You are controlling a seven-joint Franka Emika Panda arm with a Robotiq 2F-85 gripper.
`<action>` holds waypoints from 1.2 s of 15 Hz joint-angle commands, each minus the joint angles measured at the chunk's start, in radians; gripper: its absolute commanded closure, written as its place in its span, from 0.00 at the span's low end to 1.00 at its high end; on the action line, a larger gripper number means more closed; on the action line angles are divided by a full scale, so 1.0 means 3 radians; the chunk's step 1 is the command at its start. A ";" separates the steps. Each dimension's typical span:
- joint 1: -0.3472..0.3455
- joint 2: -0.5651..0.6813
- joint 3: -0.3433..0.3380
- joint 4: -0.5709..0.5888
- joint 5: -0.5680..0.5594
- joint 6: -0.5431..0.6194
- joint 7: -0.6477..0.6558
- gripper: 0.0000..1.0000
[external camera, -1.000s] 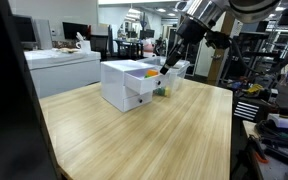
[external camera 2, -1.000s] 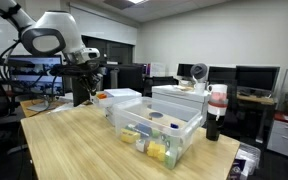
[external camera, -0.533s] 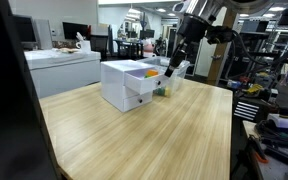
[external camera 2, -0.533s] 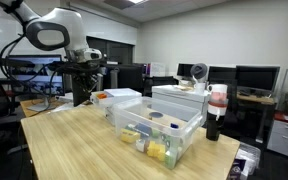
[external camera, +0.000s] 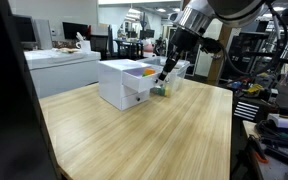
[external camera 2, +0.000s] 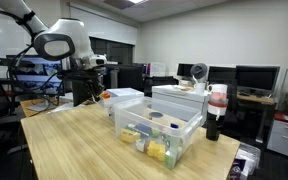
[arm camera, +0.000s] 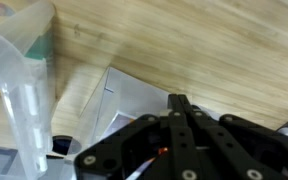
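Your tool (external camera: 165, 71) is pinched fully closed. In the wrist view its two dark fingers (arm camera: 170, 128) meet in a point just right of the frame's centre, and nothing shows between them.

In an exterior view the tool hangs down from the upper right and sits at the front of the white drawer unit's open top drawer, a little above the frame's centre. Whether it touches the unit cannot be told from here. In an exterior view the tool (external camera 2: 97, 90) is left of centre, just beside the near corner of the same white drawer unit (external camera 2: 125, 101). A small orange object (external camera 2: 104, 96) sits right at that corner, too small to identify.

Under your fingertips the wrist view shows a pale flat panel (arm camera: 134, 92). A clear bin (arm camera: 26, 75) fills the left side of that frame, and bare wood of the bench (arm camera: 184, 40) runs across the top.

In both exterior views the clear bin (external camera 2: 162, 136) stands against the drawer unit on the bench (external camera: 134, 140). It holds yellow and green items, seen low and right of centre. A bottle (external camera 2: 216, 112) with a red band stands at the right, apart from your tool.
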State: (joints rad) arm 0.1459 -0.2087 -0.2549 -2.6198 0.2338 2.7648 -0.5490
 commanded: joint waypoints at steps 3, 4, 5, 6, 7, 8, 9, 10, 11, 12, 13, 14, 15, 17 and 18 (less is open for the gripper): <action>0.0224 0.0091 -0.0067 -0.0023 0.0376 0.0695 -0.0270 0.95; 0.0293 0.0091 -0.0091 -0.0022 0.0462 0.0793 -0.0321 0.95; 0.0356 0.0102 -0.0115 -0.0011 0.0532 0.0866 -0.0360 0.95; 0.0385 0.0117 -0.0131 -0.0014 0.0550 0.0943 -0.0378 0.95; 0.0418 0.0137 -0.0153 -0.0012 0.0562 0.1018 -0.0389 0.95; 0.0448 0.0159 -0.0177 -0.0008 0.0564 0.1084 -0.0393 0.95; 0.0462 0.0191 -0.0203 0.0001 0.0548 0.1137 -0.0383 0.95; 0.0498 0.0208 -0.0252 0.0005 0.0539 0.1178 -0.0366 0.95; 0.0471 0.0103 -0.0252 0.0030 0.0515 0.0848 -0.0293 0.95; 0.0479 0.0031 -0.0287 0.0058 0.0512 0.0602 -0.0290 0.95; 0.0459 -0.0003 -0.0298 0.0108 0.0489 0.0411 -0.0278 0.95; 0.0448 -0.0024 -0.0329 0.0192 0.0488 0.0126 -0.0272 0.95; 0.0448 -0.0024 -0.0340 0.0209 0.0494 0.0083 -0.0265 0.95; 0.0419 0.0024 -0.0358 0.0294 0.0432 -0.0122 -0.0204 0.95; 0.0404 0.0086 -0.0376 0.0340 0.0410 -0.0201 -0.0181 0.95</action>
State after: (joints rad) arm 0.2776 -0.1961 -0.3611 -2.5392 0.3660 2.7596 -0.6179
